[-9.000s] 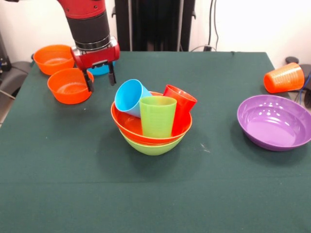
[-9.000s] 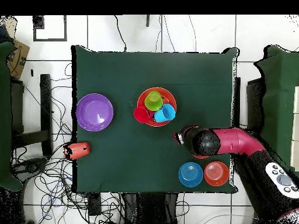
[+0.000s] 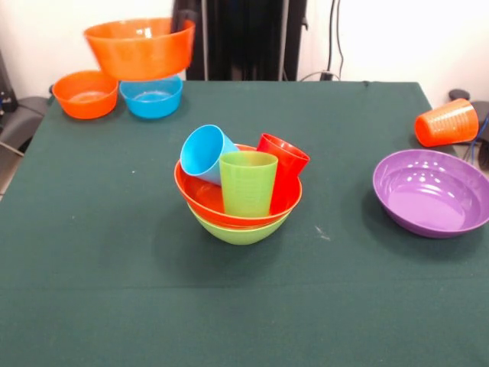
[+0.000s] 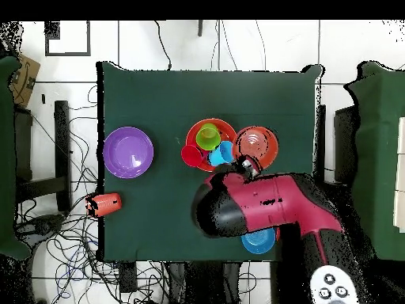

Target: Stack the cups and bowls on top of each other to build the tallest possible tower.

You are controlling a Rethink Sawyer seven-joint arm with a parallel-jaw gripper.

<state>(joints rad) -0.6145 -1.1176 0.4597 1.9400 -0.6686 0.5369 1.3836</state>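
Note:
The tower (image 3: 239,229) stands mid-table: a large lime green bowl holding an orange-red bowl (image 3: 200,197), with the light blue cup (image 3: 205,153), lime green cup (image 3: 247,182) and red cup (image 3: 284,170) leaning inside. A small orange bowl (image 3: 140,47) hangs in the air above the back left of the table. In the overhead view my gripper (image 4: 248,163) holds this bowl (image 4: 257,146) by its rim, right beside the tower (image 4: 210,144). The front view shows only part of the gripper.
A second small orange bowl (image 3: 85,93) and the small blue bowl (image 3: 152,96) sit at the back left. The large purple bowl (image 3: 432,191) is at the right, with the orange cup (image 3: 447,122) on its side behind it. My arm (image 4: 253,207) covers part of the table.
The gripper has taken hold of one small orange bowl and lifted it off the table. The arm has swung over toward the tower. The tower itself is unchanged.

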